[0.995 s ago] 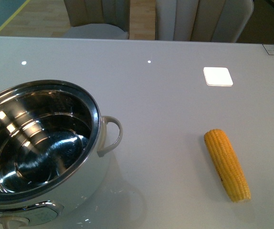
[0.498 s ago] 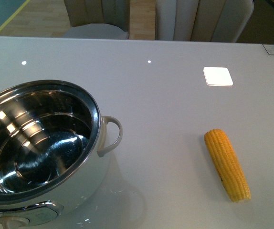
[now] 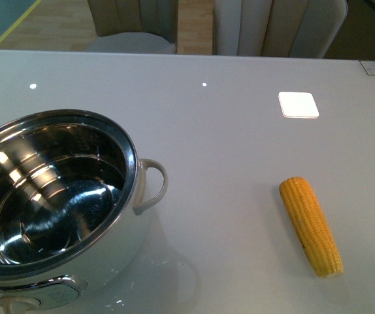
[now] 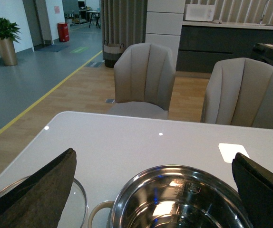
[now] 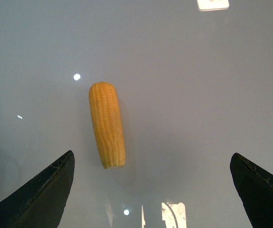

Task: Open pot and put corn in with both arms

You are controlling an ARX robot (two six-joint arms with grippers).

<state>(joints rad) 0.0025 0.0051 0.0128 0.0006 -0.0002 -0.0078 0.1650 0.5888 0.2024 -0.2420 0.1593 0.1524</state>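
Observation:
The pot point(image 3: 130, 157) stands open at the near left of the white table, its steel inside empty and its knob toward me. The corn point(image 3: 309, 226) lies on the table at the near right, well apart from the pot. Neither arm shows in the front view. My left gripper point(image 4: 153, 156) is open and empty, hovering short of the pot point(image 4: 179, 204). A glass lid point(image 4: 78, 209) lies on the table beside the pot, partly hidden by a finger. My right gripper point(image 5: 152, 154) is open and empty above the table, with the corn point(image 5: 107, 124) ahead of it toward one finger.
Two beige chairs point(image 3: 272, 26) stand past the table's far edge; they also show in the left wrist view point(image 4: 143, 76). A bright white square patch point(image 3: 298, 104) sits on the table behind the corn. The white loop handle point(image 3: 153, 184) sticks out toward the corn.

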